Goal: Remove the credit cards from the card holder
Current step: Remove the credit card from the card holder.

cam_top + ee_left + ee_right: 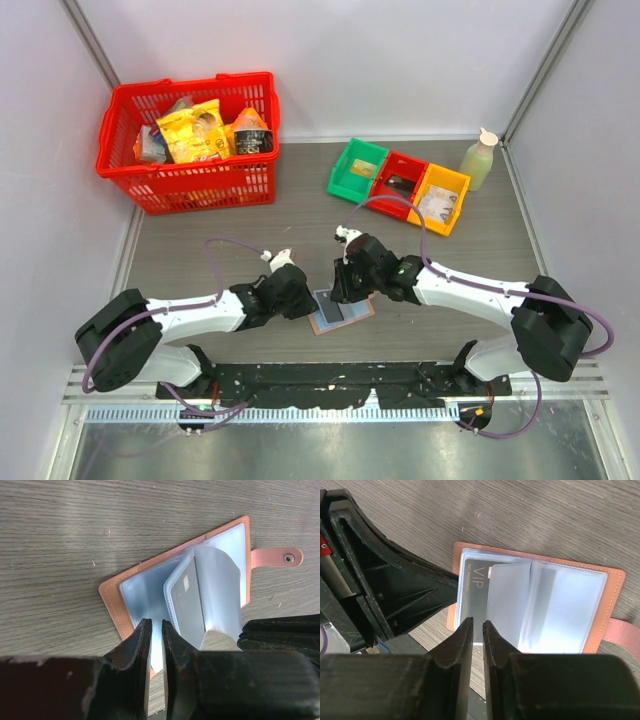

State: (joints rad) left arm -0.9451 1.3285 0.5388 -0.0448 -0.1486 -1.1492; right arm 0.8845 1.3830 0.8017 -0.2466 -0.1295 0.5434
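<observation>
The card holder lies open on the table between my two grippers, pinkish-tan cover down and clear sleeves up, with its snap tab sticking out. A dark grey credit card marked VIP sits in the raised middle leaf. My left gripper is shut to a thin slit, its tips on the left sleeve near the cover's edge. My right gripper is shut to a thin slit over the VIP card's near edge. It does not pinch the card.
A red basket of snack packs stands at the back left. Green, red and yellow bins and a pale bottle stand at the back right. Enclosure walls close both sides, and a black rail runs along the near edge.
</observation>
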